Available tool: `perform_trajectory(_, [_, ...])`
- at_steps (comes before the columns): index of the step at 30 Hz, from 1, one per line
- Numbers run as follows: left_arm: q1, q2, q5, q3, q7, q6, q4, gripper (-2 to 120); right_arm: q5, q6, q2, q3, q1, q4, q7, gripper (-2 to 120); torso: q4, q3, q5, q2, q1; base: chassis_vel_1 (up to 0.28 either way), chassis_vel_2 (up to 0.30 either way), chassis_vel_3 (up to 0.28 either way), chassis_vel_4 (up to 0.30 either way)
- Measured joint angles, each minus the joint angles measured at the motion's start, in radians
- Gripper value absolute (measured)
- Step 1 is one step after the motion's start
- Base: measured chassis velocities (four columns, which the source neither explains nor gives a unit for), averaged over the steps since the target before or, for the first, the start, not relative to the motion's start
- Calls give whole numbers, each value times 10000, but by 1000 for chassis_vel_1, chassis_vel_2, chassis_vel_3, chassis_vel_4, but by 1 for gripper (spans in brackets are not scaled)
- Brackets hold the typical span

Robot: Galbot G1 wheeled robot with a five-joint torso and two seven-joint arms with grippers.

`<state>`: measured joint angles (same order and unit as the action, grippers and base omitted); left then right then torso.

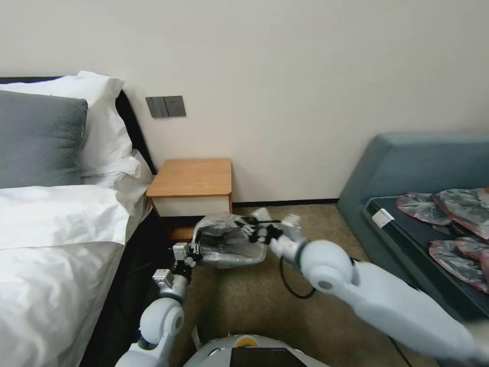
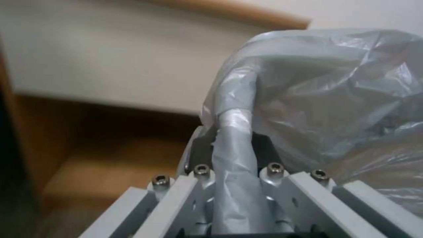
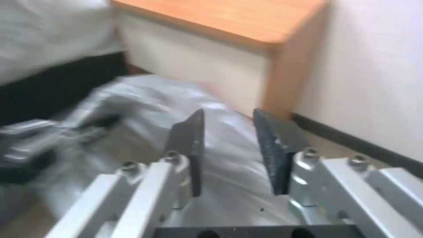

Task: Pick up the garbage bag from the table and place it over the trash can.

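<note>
Thin grey plastic: the garbage bag (image 1: 229,239) sits draped over the trash can (image 1: 244,261), below the table (image 1: 192,177). Left gripper (image 2: 233,185) clamps a twisted fold; right gripper (image 3: 229,152) hangs released above. Light, floppy, slippery (grab bunched rim, not flat film).

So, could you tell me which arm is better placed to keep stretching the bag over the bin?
Probably the right: the right gripper is open above the garbage bag, free to regrasp. The left gripper is shut on a fold.
</note>
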<state>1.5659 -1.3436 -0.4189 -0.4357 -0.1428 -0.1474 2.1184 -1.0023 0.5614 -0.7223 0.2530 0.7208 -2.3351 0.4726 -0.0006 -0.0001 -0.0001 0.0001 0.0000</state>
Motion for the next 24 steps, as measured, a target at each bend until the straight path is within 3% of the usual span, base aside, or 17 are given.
perform_trajectory(3, [153, -21, -161, 80, -737, -284, 123, 5, 1322, -687, 55, -264, 1007, 250, 132, 44, -3, 0, 2, 0, 0, 0, 0, 0, 0])
perform_trajectory(5, [453, -134, -294, 65, -1296, -486, 331, 5, 2446, -1013, -352, -707, 1677, 622, 127, 54, 21, 0, 7, -1, 0, 0, 0, 0, 0])
perform_trajectory(6, [453, -134, -294, 65, -1296, -486, 331, 5, 2446, -1013, -352, -707, 1677, 622, 127, 54, 21, 0, 7, -1, 0, 0, 0, 0, 0])
perform_trajectory(9, [629, -130, -426, 177, -1731, -696, 467, 5, 4002, -1443, -1146, -2342, 3279, 820, -240, 68, 6, 0, 2, 0, 0, 0, 0, 0, 0])
perform_trajectory(12, [710, -106, -464, 233, -1796, -729, 493, 5, 4430, -1545, -1488, -3005, 3930, 794, -485, 73, 4, 0, 3, 0, 0, 0, 0, 0, 0])
perform_trajectory(13, [805, -61, -550, 253, -1900, -759, 499, 5, 5344, -1807, -2195, -4041, 5160, 635, -973, 83, 2, 0, -2, 0, 0, 0, 0, 0, 0])
perform_trajectory(14, [805, -61, -550, 253, -1900, -759, 499, 5, 5344, -1807, -2195, -4041, 5160, 635, -973, 83, 2, 0, -2, 0, 0, 0, 0, 0, 0])
perform_trajectory(17, [854, 21, -630, 267, -1990, -808, 450, 5, 7226, -2621, -3225, -5115, 6802, 389, -1973, 97, 4, -1, -3, 0, 0, 0, 0, 0, 0])
perform_trajectory(18, [854, 21, -630, 267, -1990, -808, 450, 5, 7226, -2621, -3225, -5115, 6802, 389, -1973, 97, 4, -1, -3, 0, 0, 0, 0, 0, 0])
perform_trajectory(20, [827, 70, -690, 463, -2142, -843, 327, 5, 8650, -3391, -4002, -5606, 7789, 240, -2426, 100, 4, -1, 2, 0, -1, 0, 0, 0, 0])
perform_trajectory(24, [811, 93, -739, 865, -2314, -869, 126, 5, 9331, -3919, -4503, -5721, 8429, 80, -2431, 100, 5, -1, -1, 0, 0, 0, 0, 0, 0])
